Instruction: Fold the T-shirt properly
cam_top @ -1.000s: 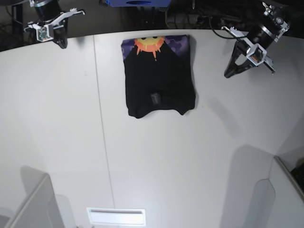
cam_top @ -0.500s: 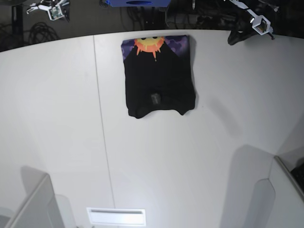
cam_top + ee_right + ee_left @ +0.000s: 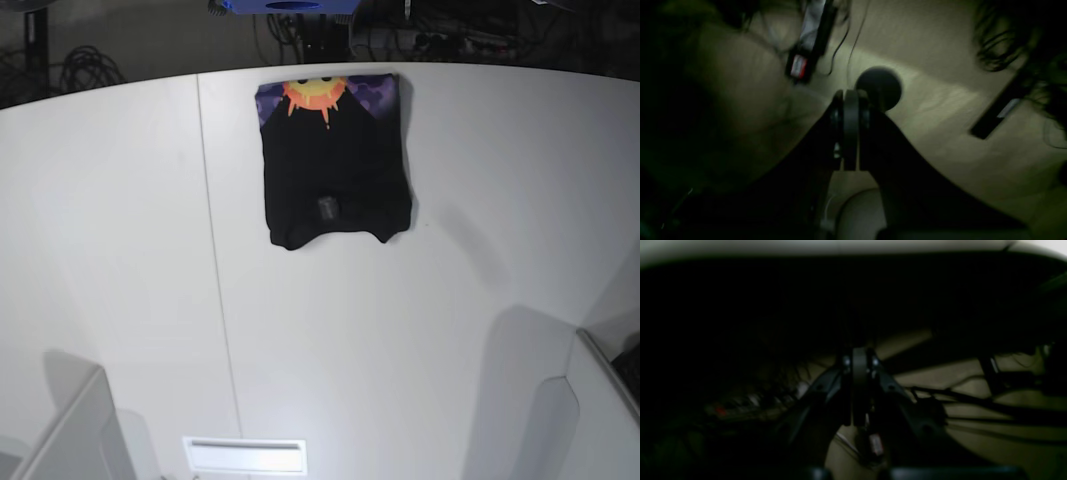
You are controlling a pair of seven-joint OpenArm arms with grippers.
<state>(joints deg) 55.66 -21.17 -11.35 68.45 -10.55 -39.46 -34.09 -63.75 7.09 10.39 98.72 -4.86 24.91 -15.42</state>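
1. Left wrist: the left pincer (image 3: pixel 859 386) was closed on nothing, dark above dim floor and cables.
2. Right wrist: the right pincer (image 3: pixel 850 130) was likewise closed, empty.
3. Base: the T-shirt (image 3: pixel 335 160), soft black cloth folded into a rough rectangle, lay flat on the smooth white desk (image 3: pixel 400 340), sun print at its far edge.

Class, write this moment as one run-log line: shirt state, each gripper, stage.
T-shirt: folded compact, sun print at far edge | left gripper: shut, empty | right gripper: shut, empty | stage: fold looks done
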